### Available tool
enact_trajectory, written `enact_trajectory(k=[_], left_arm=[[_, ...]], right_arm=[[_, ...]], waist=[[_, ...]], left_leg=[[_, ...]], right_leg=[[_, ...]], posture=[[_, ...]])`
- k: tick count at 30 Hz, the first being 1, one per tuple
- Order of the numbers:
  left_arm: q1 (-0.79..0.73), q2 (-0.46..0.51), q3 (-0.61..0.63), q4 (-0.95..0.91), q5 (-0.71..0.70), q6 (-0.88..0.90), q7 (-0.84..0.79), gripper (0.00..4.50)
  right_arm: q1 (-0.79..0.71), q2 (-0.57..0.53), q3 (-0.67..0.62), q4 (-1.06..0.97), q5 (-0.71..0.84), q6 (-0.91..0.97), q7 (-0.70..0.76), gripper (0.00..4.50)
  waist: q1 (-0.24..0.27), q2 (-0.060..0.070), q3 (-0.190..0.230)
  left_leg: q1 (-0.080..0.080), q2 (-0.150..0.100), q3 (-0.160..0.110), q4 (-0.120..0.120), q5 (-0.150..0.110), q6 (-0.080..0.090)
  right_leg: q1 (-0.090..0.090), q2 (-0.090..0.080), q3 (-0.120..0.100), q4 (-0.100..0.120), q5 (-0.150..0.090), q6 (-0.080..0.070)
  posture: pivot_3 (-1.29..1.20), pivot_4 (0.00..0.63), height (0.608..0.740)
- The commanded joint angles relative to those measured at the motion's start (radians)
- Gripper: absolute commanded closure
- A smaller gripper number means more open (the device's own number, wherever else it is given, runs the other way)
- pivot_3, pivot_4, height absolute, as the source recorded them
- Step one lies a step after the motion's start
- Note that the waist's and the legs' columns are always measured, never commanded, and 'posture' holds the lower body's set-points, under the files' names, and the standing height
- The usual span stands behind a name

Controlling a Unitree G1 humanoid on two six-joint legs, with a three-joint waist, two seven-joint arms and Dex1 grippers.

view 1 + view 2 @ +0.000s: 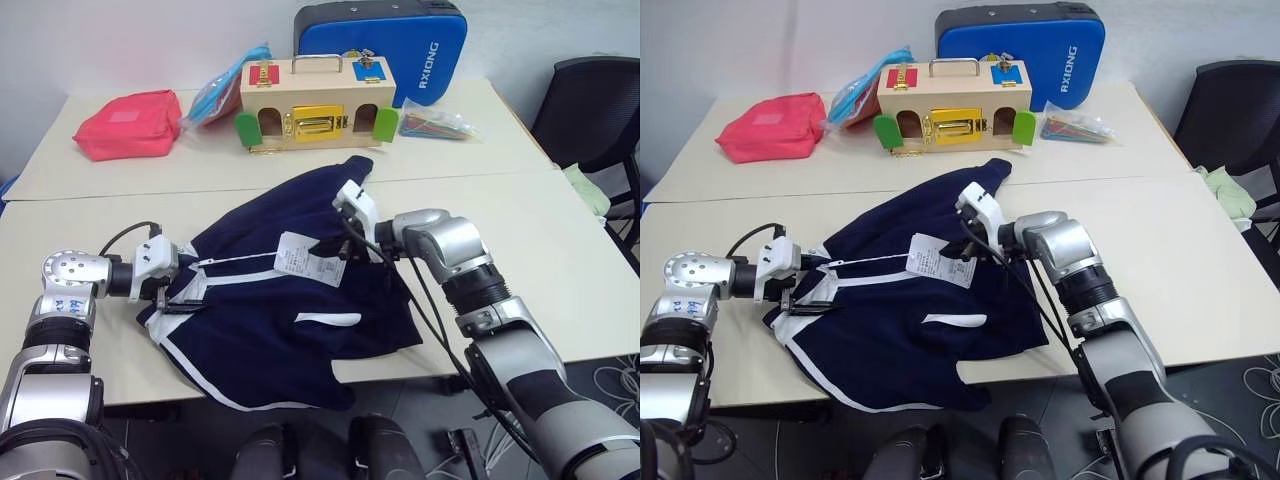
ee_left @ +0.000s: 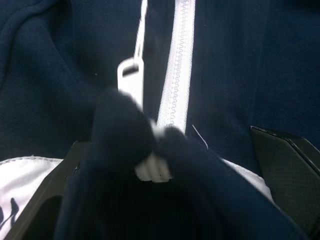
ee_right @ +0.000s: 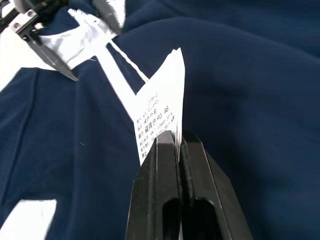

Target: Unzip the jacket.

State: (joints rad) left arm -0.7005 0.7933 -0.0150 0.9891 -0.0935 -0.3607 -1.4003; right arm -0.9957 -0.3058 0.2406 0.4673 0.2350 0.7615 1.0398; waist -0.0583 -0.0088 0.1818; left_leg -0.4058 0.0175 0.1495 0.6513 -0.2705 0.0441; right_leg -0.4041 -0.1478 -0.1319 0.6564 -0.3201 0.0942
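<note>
Right wrist view has my right gripper (image 3: pixel 177 142) with its two black fingers pressed together on the white paper hang tag (image 3: pixel 157 117), printed side showing, which stands up from the cloth. From the head cameras that same tag (image 1: pixel 310 258) hangs near the middle of the large navy blue soft fabric jacket (image 1: pixel 290 320), just beside the white front zipper (image 2: pixel 177 75). My left gripper (image 1: pixel 178 288) sits at the jacket's collar end with its fingers spread wide, one on each side of a fold of navy cloth and white lining; I cannot tell whether they press on it. The jacket lies crumpled on the pale tabletop (image 1: pixel 560 250), its lower part drooping over the near edge. Well beyond it stand a wooden latch box with a handle (image 1: pixel 316 105), a red fabric pouch (image 1: pixel 128 124) and a blue hard case (image 1: pixel 400 45).
</note>
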Motion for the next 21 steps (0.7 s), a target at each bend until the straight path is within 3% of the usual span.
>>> enact_trajectory(k=[1, 14, 21], left_arm=[[0.071, -0.012, -0.04, 0.039, 0.055, 0.002, 0.011, 0.0], [0.105, 0.031, 0.098, -0.137, -0.113, 0.09, -0.061, 0.0], [0.112, 0.081, 0.125, -0.185, -0.126, 0.087, -0.062, 0.0]], right_arm=[[-0.01, -0.014, -0.026, -0.048, 0.014, -0.007, 0.008, 4.45], [0.114, 0.165, 0.015, -0.232, 0.068, 0.064, -0.076, 4.45], [0.128, 0.177, 0.013, -0.248, 0.078, 0.068, -0.089, 4.45]], waist=[[0.0, 0.002, -0.002], [-0.002, 0.002, -0.002], [-0.001, 0.0, -0.002]], left_leg=[[0.0, 0.0, 0.0, 0.0, 0.0, 0.0], [-0.002, -0.001, 0.001, 0.0, -0.001, 0.001], [-0.005, -0.001, 0.001, 0.0, -0.001, 0.001]], right_leg=[[0.0, 0.0, 0.0, 0.0, 0.0, 0.0], [-0.002, 0.0, 0.0, -0.001, 0.0, 0.0], [-0.004, 0.0, 0.0, -0.002, 0.0, 0.0]], posture=[[0.0, 0.15, 0.74], [0.0, 0.15, 0.74], [0.0, 0.15, 0.74]])
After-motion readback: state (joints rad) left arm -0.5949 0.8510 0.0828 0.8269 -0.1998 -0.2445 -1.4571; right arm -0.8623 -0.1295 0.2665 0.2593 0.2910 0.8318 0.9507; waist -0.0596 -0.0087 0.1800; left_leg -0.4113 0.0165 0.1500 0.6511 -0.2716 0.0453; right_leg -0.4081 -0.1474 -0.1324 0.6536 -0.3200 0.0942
